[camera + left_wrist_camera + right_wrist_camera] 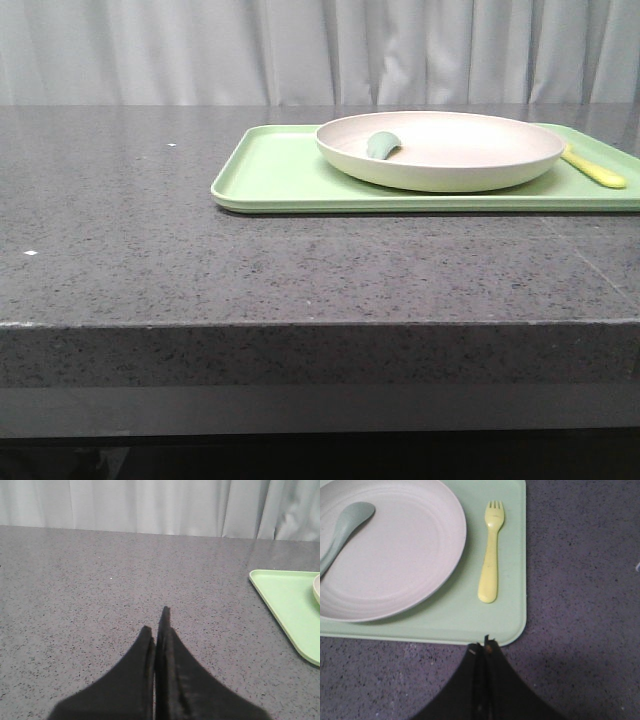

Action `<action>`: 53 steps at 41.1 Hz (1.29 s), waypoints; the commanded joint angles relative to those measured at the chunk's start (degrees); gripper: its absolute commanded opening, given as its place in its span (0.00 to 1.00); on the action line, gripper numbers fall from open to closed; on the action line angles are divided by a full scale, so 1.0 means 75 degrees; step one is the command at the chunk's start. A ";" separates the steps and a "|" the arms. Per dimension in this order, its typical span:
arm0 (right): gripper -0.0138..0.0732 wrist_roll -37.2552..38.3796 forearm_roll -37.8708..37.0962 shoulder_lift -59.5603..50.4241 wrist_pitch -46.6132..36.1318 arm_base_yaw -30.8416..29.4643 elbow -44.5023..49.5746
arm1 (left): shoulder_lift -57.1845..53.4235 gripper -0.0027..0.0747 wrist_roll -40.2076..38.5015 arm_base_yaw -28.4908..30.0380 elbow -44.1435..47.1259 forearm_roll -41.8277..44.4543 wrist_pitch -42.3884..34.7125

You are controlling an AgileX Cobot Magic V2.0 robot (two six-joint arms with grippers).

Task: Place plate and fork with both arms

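The cream-white plate (440, 150) sits on the light-green tray (270, 175) at the table's right; it also shows in the right wrist view (395, 555). The pale yellow fork (595, 170) lies on the tray right of the plate, and it shows whole in the right wrist view (490, 555). My right gripper (484, 645) is shut and empty, just short of the tray's edge (510, 630). My left gripper (156, 622) is shut and empty over bare table, left of the tray (290, 605). Neither gripper shows in the front view.
A small grey-green spoon (382, 145) lies in the plate, and it also shows in the right wrist view (345, 527). The dark speckled tabletop (150, 230) stretches left of the tray to its front edge (300, 325). A pale curtain (200, 50) hangs behind.
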 commanded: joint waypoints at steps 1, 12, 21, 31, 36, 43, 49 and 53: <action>0.03 -0.0083 -0.0075 -0.1270 -0.1189 0.0000 0.0799 | 0.0042 0.01 0.0006 0.0003 -0.0203 -0.0044 -0.0647; 0.02 -0.0083 -0.0075 -0.4677 -0.1969 0.0000 0.2968 | 0.0042 0.01 0.0006 0.0003 -0.0203 -0.0044 -0.0647; 0.02 -0.0083 -0.0075 -0.6536 -0.1971 0.0000 0.3641 | 0.0042 0.01 0.0006 0.0003 -0.0203 -0.0044 -0.0647; 0.02 -0.0083 -0.0075 -0.6908 -0.1985 0.0000 0.3651 | 0.0042 0.01 0.0006 0.0003 -0.0203 -0.0044 -0.0647; 0.02 -0.0083 -0.0075 -0.6908 -0.1985 0.0000 0.3651 | 0.0042 0.01 0.0006 0.0003 -0.0203 -0.0044 -0.0647; 0.02 -0.0083 -0.0075 -0.6908 -0.1985 0.0000 0.3651 | 0.0042 0.01 0.0006 0.0003 -0.0203 -0.0044 -0.0647; 0.02 -0.0083 -0.0075 -0.6908 -0.1985 0.0000 0.3651 | 0.0042 0.01 0.0006 0.0003 -0.0203 -0.0044 -0.0647; 0.02 -0.0083 -0.0075 -0.6908 -0.1985 0.0000 0.3651 | 0.0042 0.01 0.0006 0.0003 -0.0203 -0.0044 -0.0647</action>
